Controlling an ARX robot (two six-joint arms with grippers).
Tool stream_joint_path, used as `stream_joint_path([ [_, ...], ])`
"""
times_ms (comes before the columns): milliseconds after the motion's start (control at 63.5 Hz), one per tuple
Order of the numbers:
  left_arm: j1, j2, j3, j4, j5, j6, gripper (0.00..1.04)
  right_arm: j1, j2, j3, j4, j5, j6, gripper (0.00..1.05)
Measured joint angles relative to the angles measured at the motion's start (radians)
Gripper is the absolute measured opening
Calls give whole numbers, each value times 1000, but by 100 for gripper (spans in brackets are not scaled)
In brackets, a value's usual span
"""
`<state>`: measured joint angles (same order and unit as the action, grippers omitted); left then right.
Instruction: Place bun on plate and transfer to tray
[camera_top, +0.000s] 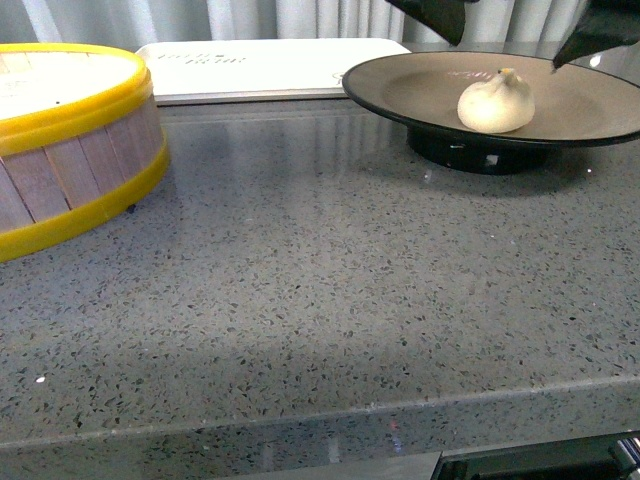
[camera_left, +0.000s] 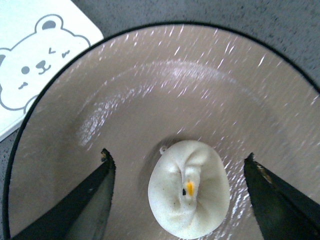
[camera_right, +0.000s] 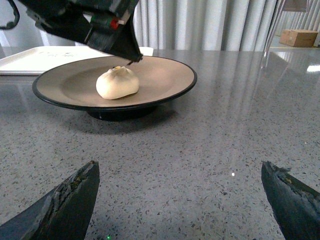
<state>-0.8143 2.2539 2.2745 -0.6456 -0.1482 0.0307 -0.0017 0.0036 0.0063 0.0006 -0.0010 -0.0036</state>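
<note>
The left end effector (camera_left: 176, 155) is cut off by the top edge in the front view, so only two dark fingertips (camera_top: 440, 18) show there; the right arm does not appear in that view at all. The plate (camera_top: 400, 92) runs out of the picture on the right, and its rim covers one end of the tray (camera_top: 270, 65) behind it; the dark lettering on the tray is too blurred to read. The yellow-rimmed steamer basket (camera_top: 70, 150) is cut by the left edge.

The bun (camera_top: 495, 103) sits on its flat base inside the plate, on the grey speckled table (camera_top: 320, 300), not on the tray; its pinched top with the yellow spot points up. It is nearly round, a little wider than tall, so it has no clear long axis.

The left end effector is spread above the plate, with one finger on each side of the bun and a gap to it on both sides; the right end effector (camera_right: 179, 165) is also spread wide, low over the bare table, well apart from the plate and holding nothing.
</note>
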Motion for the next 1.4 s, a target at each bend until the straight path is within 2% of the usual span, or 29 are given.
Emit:
stream_joint_path([
  [110, 2, -11, 21, 3, 14, -18, 99, 0, 0, 0, 0, 0, 0, 96],
  [236, 13, -71, -45, 74, 27, -33, 98, 0, 0, 0, 0, 0, 0, 96],
  [362, 40, -226, -266, 240, 8, -27, 98, 0, 0, 0, 0, 0, 0, 96],
  [504, 111, -509, -602, 431, 3, 9, 98, 0, 0, 0, 0, 0, 0, 96],
  [614, 276, -854, -959, 524, 31, 25, 98, 0, 0, 0, 0, 0, 0, 96],
  [724, 515, -1125, -1285, 528, 146, 43, 98, 0, 0, 0, 0, 0, 0, 96],
  [866, 822, -1331, -1535, 519, 344, 83, 98, 0, 0, 0, 0, 0, 0, 96],
  [913, 882, -1352, -1565, 536, 362, 86, 97, 0, 0, 0, 0, 0, 0, 96],
  [961, 935, -1384, -1649, 701, 314, 47, 89, 0, 0, 0, 0, 0, 0, 96],
  [1024, 975, -1409, -1736, 860, 314, 19, 80, 0, 0, 0, 0, 0, 0, 96],
  [1087, 999, -1454, -1854, 1020, 332, -8, 64, 0, 0, 0, 0, 0, 0, 96],
  [1244, 977, -1522, -1967, 1064, 304, -19, 37, 0, 0, 0, 0, 0, 0, 96],
  [1354, 940, -1593, -2048, 1072, 269, -27, 10, 0, 0, 0, 0, 0, 0, 96],
  [1402, 930, -1611, -2065, 1072, 259, -32, 4, 0, 0, 0, 0, 0, 0, 96],
])
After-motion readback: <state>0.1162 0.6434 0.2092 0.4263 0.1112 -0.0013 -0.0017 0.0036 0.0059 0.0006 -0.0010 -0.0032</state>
